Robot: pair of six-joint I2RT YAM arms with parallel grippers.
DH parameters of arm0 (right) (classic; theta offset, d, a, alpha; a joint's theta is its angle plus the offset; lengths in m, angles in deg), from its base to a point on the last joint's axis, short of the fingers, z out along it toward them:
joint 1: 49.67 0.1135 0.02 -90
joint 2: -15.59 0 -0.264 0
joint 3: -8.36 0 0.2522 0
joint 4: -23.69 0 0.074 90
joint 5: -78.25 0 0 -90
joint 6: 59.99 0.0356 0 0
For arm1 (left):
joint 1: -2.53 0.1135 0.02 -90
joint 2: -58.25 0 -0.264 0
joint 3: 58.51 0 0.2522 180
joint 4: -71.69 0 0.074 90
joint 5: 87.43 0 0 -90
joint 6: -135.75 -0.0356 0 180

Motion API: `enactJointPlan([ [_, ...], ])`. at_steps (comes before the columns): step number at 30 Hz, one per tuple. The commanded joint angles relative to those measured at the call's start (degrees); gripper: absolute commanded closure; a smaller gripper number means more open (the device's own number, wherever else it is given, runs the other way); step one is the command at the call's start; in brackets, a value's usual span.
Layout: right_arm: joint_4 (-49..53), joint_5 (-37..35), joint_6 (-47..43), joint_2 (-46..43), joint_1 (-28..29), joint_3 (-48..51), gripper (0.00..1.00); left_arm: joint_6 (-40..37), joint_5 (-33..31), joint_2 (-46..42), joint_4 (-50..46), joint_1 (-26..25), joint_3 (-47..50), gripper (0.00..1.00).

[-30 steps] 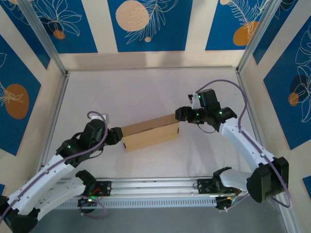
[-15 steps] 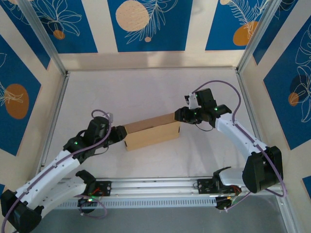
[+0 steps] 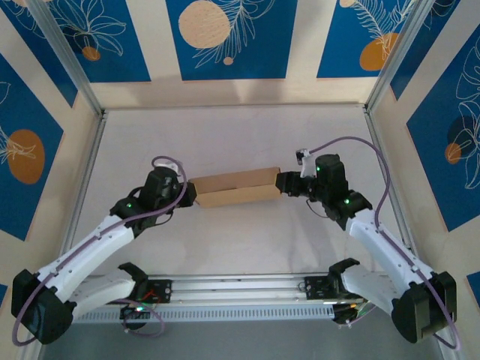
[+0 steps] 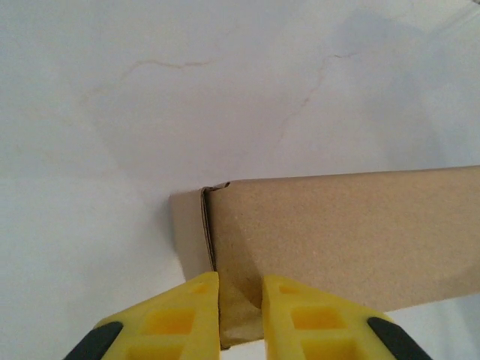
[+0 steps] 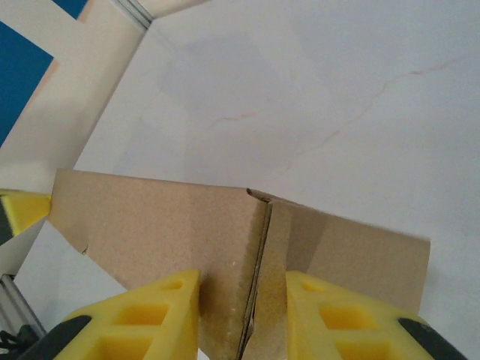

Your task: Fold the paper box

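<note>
Your paper box [image 3: 236,187] lies in the middle of the table [image 3: 225,135], plain brown, long and shallow, running left to right. The left hand [image 3: 192,193] pinches its left end wall, fingers nearly together. The right hand [image 3: 283,184] clamps the right end corner (a wider gap, filled with cardboard). Bare table surrounds it, roomiest on the far side. The box's inside and flaps are hard to make out.

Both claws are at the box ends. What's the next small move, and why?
Probably open the right claw, gently. The left claw pinches one end wall of the paper box and the right claw grips the folded wall at the other end, so letting go on the right still leaves the left claw holding it.
</note>
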Motion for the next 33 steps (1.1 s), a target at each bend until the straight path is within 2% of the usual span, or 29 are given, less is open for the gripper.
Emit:
enactJointPlan([
  [1,-10.4,0.1,-1.3,-2.2,4.6,6.6,0.68,-2.1,2.2,1.4,9.9,-2.5,4.0,0.83],
  [6,-10.3,-4.3,1.8,-7.8,6.2,14.0,0.68,1.0,1.4,0.3,11.5,-5.7,9.4,0.85],
  [8,-7.5,-5.3,3.8,-10.7,6.1,15.2,0.56,1.7,0.5,-1.5,9.8,-7.1,10.5,0.84],
  [10,-4.8,-5.8,5.7,-14.9,5.9,15.8,0.43,2.1,-1.3,-4.9,6.3,-7.8,11.1,0.76],
  [13,-2.2,-6.4,6.0,-20.4,5.7,16.3,0.34,1.8,-4.5,-10.4,1.4,-7.9,10.7,0.65],
  [15,0.0,-7.3,6.4,-20.6,5.0,15.4,0.32,0.5,-6.2,-11.6,-0.3,-7.5,9.5,0.61],
  [19,4.9,-6.5,8.8,-12.3,1.1,11.4,0.35,0.4,-5.9,-4.4,-1.8,-3.9,4.9,0.59],
  [22,7.4,-5.7,8.6,-0.7,0.1,7.2,0.41,-0.4,-4.5,4.2,-1.3,-1.7,1.5,0.48],
  [24,11.7,-5.7,8.9,7.3,-0.8,2.7,0.43,-1.2,-3.3,8.7,0.0,-0.4,0.7,0.45],
  [28,14.8,-0.4,8.6,19.4,-2.2,-3.5,0.46,-0.9,0.8,15.3,5.7,1.6,2.0,0.44],
  [33,13.8,1.9,10.0,26.6,-2.7,-5.8,0.45,-0.2,1.3,21.9,7.7,2.0,1.9,0.45],
])
